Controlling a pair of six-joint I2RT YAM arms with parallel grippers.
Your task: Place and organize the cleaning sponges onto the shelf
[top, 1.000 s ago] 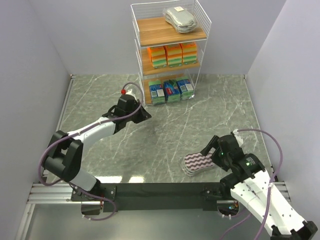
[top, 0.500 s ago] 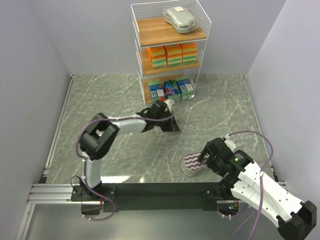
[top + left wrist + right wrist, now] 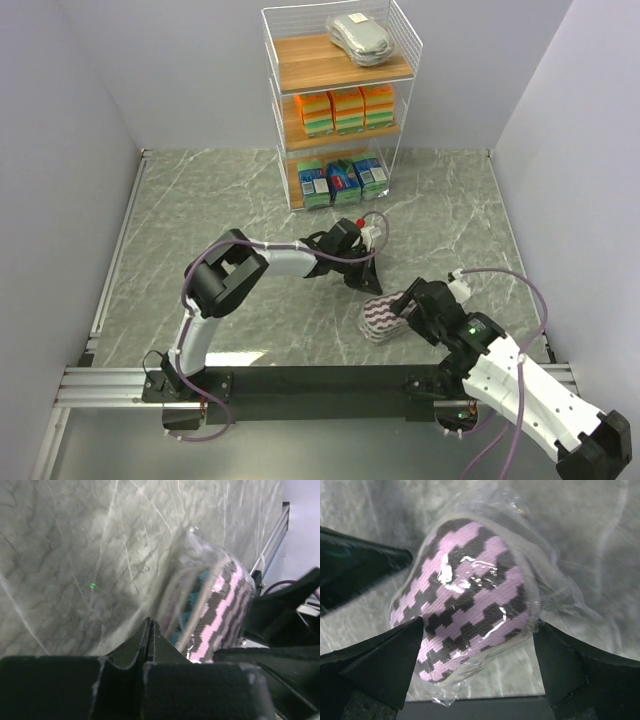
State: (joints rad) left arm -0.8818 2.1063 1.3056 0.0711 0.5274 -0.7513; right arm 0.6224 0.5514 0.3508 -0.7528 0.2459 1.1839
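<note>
An oval purple-white wavy-striped cleaning sponge (image 3: 381, 321) in clear wrap lies on the marble table, right of centre. My right gripper (image 3: 407, 304) is open, and its fingers (image 3: 387, 662) stand on either side of the striped sponge (image 3: 470, 605). My left gripper (image 3: 370, 282) is shut and empty, its tip (image 3: 150, 623) just beside the sponge's (image 3: 220, 605) far end. The shelf (image 3: 282, 120) stands at the back. It holds a silvery-grey pack (image 3: 360, 38) on top, three orange-yellow packs (image 3: 346, 108) in the middle and three blue-green packs (image 3: 343, 180) at the bottom.
Grey walls enclose the table on the left, back and right. A black rail (image 3: 310, 382) with both arm bases runs along the near edge. The left arm (image 3: 225, 280) stretches across the middle of the table toward the sponge.
My left arm has swung from left of the shelf across the table to the striped sponge. My right gripper has lowered a little over the sponge.
</note>
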